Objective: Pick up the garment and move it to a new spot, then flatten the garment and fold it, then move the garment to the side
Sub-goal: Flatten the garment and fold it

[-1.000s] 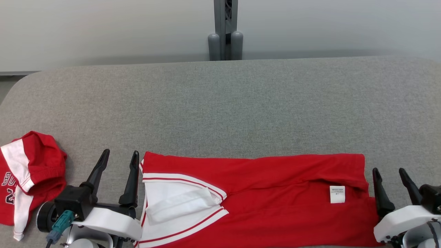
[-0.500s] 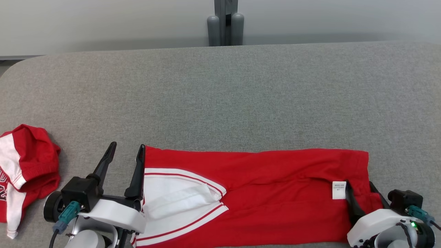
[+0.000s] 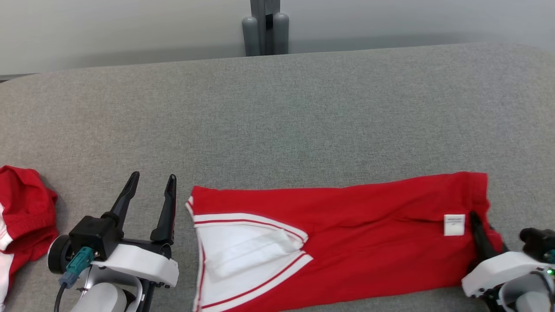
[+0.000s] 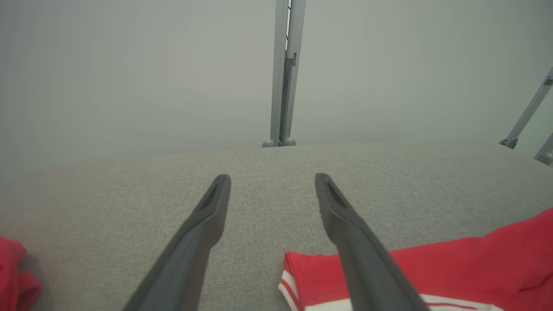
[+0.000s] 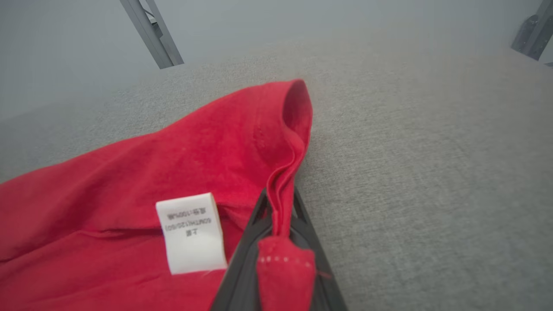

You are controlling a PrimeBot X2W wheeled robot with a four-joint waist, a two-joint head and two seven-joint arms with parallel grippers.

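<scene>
The garment (image 3: 347, 225) is red with white striped trim and lies folded in a long band along the near edge of the grey table (image 3: 277, 121). My right gripper (image 3: 479, 219) is shut on the garment's right end, beside its white label (image 3: 454, 224). In the right wrist view the right gripper (image 5: 278, 198) pinches a bunched fold of the garment (image 5: 173, 155) between its dark fingers, next to the label (image 5: 192, 233). My left gripper (image 3: 154, 175) stands open just left of the garment's striped end and apart from it. The left wrist view shows the left gripper (image 4: 272, 177) holding nothing, with the garment (image 4: 453, 268) at lower right.
Another red and white garment (image 3: 24, 203) lies crumpled at the table's left edge and also appears in the left wrist view (image 4: 13, 276). A grey post (image 3: 264, 26) stands behind the table's far edge. Bare grey table surface stretches beyond the garment.
The head camera has shifted. My right gripper moved from beside the garment onto its right end and shut on it. The garment has slid right, away from the left gripper.
</scene>
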